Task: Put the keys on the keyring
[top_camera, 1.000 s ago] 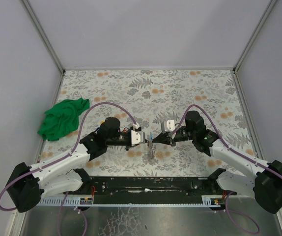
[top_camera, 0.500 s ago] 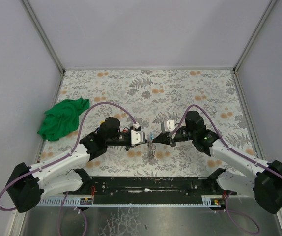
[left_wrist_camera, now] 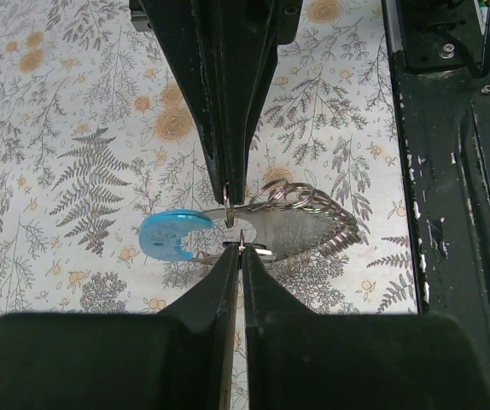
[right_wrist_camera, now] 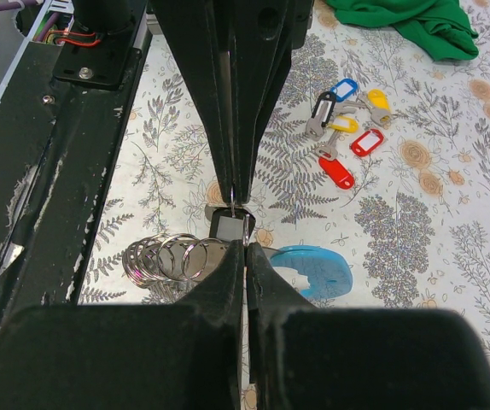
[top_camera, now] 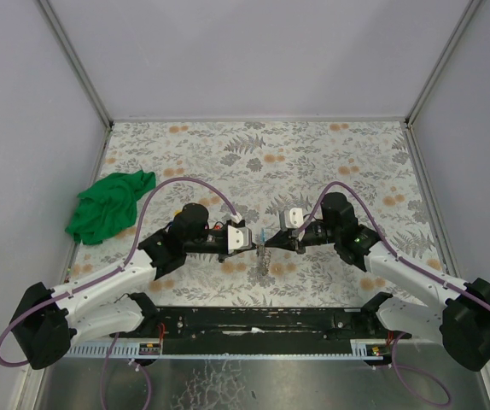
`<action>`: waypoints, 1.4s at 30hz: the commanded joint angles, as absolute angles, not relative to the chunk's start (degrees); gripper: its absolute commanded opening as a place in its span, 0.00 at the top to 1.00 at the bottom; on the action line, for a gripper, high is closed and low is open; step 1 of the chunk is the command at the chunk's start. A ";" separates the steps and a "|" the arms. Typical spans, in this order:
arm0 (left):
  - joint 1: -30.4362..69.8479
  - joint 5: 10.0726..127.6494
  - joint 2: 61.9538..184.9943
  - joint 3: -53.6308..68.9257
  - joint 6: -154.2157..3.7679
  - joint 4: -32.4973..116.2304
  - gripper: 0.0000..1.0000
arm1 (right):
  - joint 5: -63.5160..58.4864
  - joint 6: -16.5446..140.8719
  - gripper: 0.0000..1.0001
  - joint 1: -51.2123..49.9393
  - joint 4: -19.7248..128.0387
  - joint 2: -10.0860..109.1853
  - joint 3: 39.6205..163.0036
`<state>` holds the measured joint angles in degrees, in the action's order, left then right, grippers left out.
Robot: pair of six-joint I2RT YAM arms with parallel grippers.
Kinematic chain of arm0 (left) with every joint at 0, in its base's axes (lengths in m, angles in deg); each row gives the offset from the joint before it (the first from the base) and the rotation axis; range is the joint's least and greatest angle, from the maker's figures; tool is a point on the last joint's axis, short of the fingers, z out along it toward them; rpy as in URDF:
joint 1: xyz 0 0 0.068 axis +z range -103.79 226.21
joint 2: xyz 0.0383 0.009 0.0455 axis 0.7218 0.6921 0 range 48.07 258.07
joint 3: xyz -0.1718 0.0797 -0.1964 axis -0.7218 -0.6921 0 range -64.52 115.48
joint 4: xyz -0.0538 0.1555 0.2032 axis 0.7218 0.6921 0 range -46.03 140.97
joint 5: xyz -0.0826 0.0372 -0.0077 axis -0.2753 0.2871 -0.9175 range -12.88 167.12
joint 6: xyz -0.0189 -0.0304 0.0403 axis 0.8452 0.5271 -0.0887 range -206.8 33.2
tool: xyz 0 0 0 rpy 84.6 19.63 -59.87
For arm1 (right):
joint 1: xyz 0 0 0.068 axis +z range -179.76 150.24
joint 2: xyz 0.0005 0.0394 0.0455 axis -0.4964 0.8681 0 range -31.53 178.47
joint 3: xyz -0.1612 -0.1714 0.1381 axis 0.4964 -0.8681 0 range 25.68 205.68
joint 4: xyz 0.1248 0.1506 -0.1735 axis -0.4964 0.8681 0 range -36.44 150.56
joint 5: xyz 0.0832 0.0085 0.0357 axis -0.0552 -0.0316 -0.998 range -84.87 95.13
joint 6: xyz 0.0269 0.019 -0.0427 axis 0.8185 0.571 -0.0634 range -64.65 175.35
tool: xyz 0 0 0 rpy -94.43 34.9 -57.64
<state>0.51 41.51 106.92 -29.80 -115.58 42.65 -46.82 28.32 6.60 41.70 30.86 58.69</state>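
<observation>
1. The table has a cover with grey ferns and orange flowers, and pale walls stand around it. A green cloth lies bunched near the left edge.
2. Both arms meet well above the near middle. The left gripper and the right gripper are closed tight, tip facing tip. Each seems to pinch the thin metal of the keyring between them.
3. I judge that I hold it from two sides so that the loop is steady, or can be pulled open for a key. As far as I can see, no key is on it yet.
4. The keys, with red, blue, yellow and black tags, lie in a small heap on the table. They are well apart from the ring, toward the green cloth.
5. A bunch of small steel rings hangs or lies just beside the bright blue arc; I cannot tell which.
6. From above the ring is too small to read, and the left arm covers most of the keys. The fingers hide the exact place of each pinch.
</observation>
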 commanded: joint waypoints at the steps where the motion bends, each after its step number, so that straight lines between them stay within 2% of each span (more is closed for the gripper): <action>1: 0.84 41.55 106.76 -28.31 -114.24 40.39 1.00 | -47.83 27.69 1.00 6.38 39.74 30.43 60.12; 42: 0.85 42.16 107.63 -27.61 -112.09 39.01 1.00 | -47.61 28.06 1.00 6.41 39.87 30.37 60.37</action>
